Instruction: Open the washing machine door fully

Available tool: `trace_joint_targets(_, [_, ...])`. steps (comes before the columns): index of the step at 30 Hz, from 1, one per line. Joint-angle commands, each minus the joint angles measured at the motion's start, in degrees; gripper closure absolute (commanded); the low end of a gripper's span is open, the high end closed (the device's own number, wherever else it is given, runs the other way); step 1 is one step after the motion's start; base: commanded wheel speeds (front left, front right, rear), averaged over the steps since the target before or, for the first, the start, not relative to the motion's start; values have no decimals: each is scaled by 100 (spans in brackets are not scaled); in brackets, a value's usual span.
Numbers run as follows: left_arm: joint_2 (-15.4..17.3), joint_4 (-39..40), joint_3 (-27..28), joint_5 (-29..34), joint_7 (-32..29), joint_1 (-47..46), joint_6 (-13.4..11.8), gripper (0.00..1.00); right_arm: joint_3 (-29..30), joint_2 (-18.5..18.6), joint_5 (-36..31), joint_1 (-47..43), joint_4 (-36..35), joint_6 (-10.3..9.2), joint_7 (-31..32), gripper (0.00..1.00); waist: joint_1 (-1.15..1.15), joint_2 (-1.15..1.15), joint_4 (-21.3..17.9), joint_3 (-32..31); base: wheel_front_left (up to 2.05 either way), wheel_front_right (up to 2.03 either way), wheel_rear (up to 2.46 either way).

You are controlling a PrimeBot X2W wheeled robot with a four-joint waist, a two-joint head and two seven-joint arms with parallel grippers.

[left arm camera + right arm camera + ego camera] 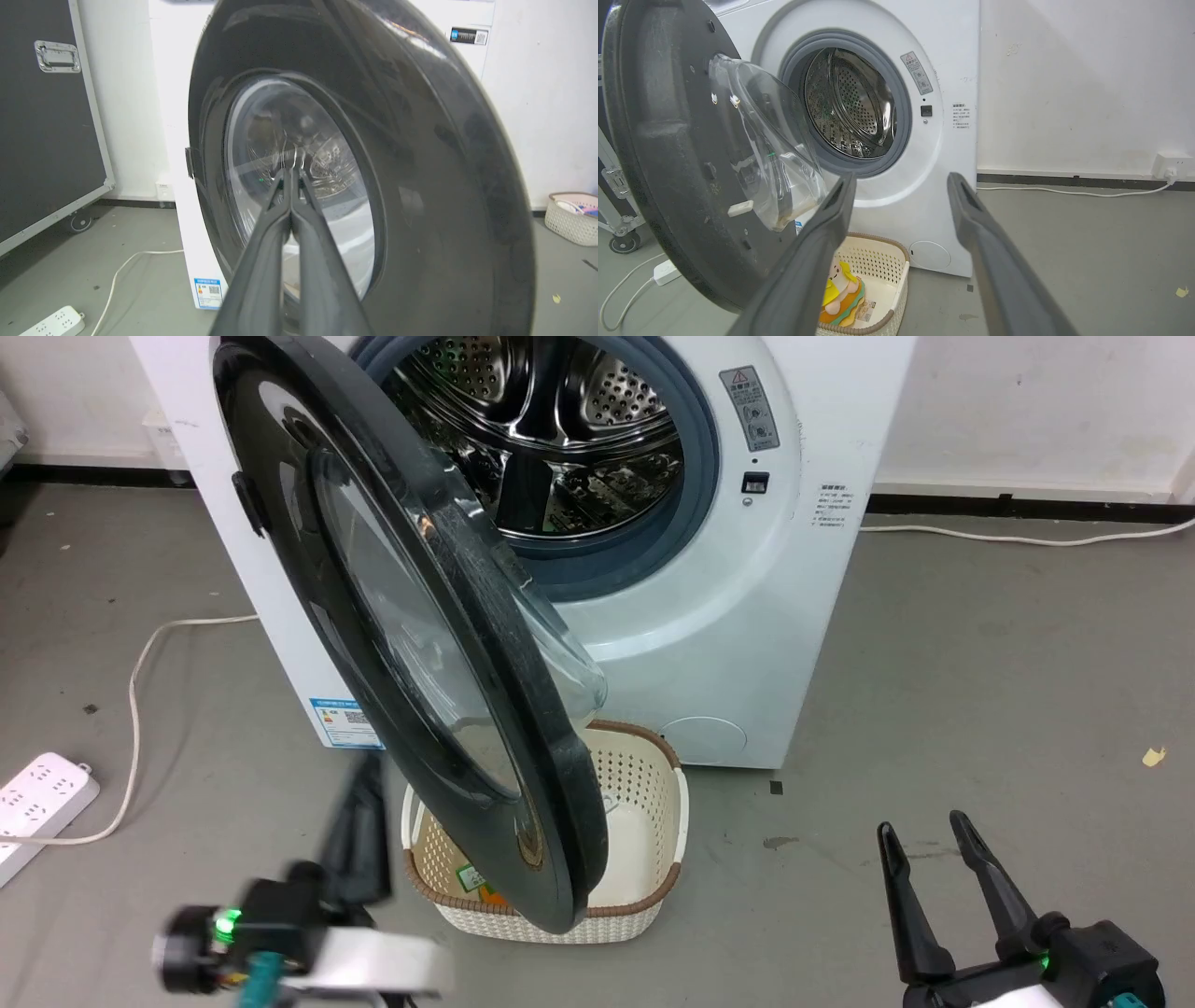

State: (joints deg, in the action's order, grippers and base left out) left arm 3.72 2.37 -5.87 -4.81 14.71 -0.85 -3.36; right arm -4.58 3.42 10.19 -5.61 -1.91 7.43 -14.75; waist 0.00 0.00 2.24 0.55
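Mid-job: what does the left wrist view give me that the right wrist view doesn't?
Left wrist: the glossy outer face of the washing machine door, the shut left gripper aimed at its glass. Right wrist: the door's inner side, drum mouth, plush toy in the basket, open right gripper. Both: the door partly open on the white washing machine.

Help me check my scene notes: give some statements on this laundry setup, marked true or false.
1. The washing machine door stands partly open. True.
2. The left gripper has its jaws spread wide. False: they are shut together.
3. A cream basket sits in front of the washing machine. True.
4. The basket is empty. False: a soft toy lies in it.
5. The right gripper has open jaws, holding nothing. True.
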Motion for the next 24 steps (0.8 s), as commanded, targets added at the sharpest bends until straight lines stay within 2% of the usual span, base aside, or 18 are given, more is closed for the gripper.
trace_joint_targets(1, [-33, 177, 83, -60, 29, -105, -47, 100, -3, -36, 33, 23, 21, 6, -24, 0, 0, 0, -11, 6, 0, 0, 0])
trace_joint_targets(7, [-61, 1140, 159, -45, 29, -516, -106, 100, 3, -43, 69, 78, 20, 6, -24, 0, 0, 0, -30, 62, 0, 0, 0])
trace_joint_targets(12, [-74, 1739, -129, -27, 29, -866, -90, 100, -8, -45, 55, 102, 43, 6, -25, 0, 0, 0, -45, 103, 0, 0, 0])
trace_joint_targets(20, [-81, 1226, -1105, -116, -104, -817, 61, 100, -35, -49, 70, 133, 80, 6, -25, 0, 0, 0, -66, 161, 0, 0, 0])
trace_joint_targets(24, [-82, 929, -1404, -197, -245, -759, 78, 100, -46, -51, 91, 148, 93, 6, -25, 0, 0, 0, -65, 190, 0, 0, 0])
